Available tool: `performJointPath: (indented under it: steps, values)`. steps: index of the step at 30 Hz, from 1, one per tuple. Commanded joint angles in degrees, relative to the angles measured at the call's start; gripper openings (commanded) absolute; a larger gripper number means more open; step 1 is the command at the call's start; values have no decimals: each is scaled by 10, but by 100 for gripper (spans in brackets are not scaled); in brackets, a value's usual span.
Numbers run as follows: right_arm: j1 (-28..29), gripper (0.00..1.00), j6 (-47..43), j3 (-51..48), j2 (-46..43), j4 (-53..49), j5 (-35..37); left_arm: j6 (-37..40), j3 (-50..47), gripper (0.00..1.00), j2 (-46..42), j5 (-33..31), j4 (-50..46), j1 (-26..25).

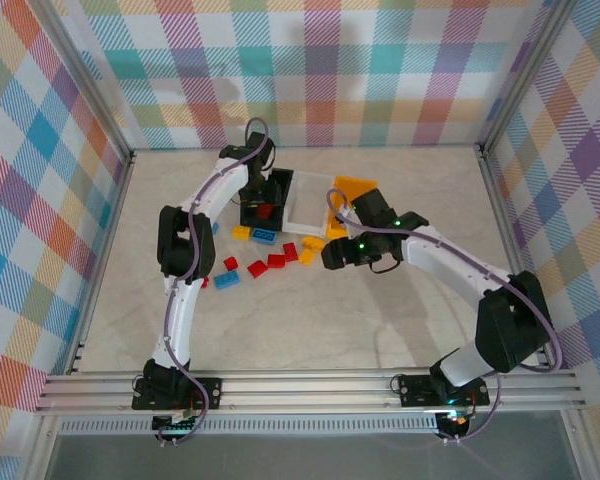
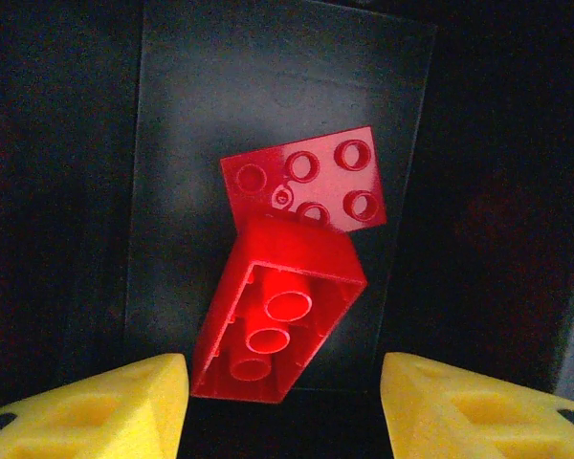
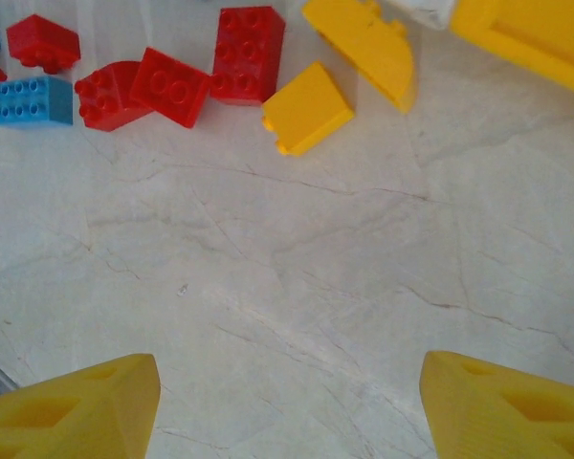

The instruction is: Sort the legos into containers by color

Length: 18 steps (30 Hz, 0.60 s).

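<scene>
Both arms reach forward, left hand (image 2: 282,411) and right hand (image 3: 287,411), jaws parted.

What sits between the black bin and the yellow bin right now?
The white bin sits between them: the top view shows the black bin on its left and the yellow bin on its right, all in one row.

Pastel plaid cloth walls (image 1: 310,70) enclose a pale marbled tabletop (image 1: 330,320), framed by aluminium rails (image 1: 310,385).
</scene>
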Motion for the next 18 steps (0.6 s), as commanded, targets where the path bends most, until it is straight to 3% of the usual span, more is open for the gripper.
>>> performJointPath:
  steps: [1, 5, 9, 13, 18]
  values:
    - [30, 73, -8, 37, 25, -8, -10, -1, -48, 61, -69, 20, -9, 2]
    - [83, 73, -91, 61, 61, 8, -22, -4, -152, 68, -159, 20, 16, 2]
    - [136, 72, -321, 46, 80, 47, -44, -2, -262, 74, -262, 4, 20, 5]
    - [140, 73, -485, 55, 106, 76, -92, -5, -367, 80, -363, -8, 17, 13]
    - [132, 75, -582, 140, 193, 44, -104, -13, -472, 87, -467, -18, 12, 31]
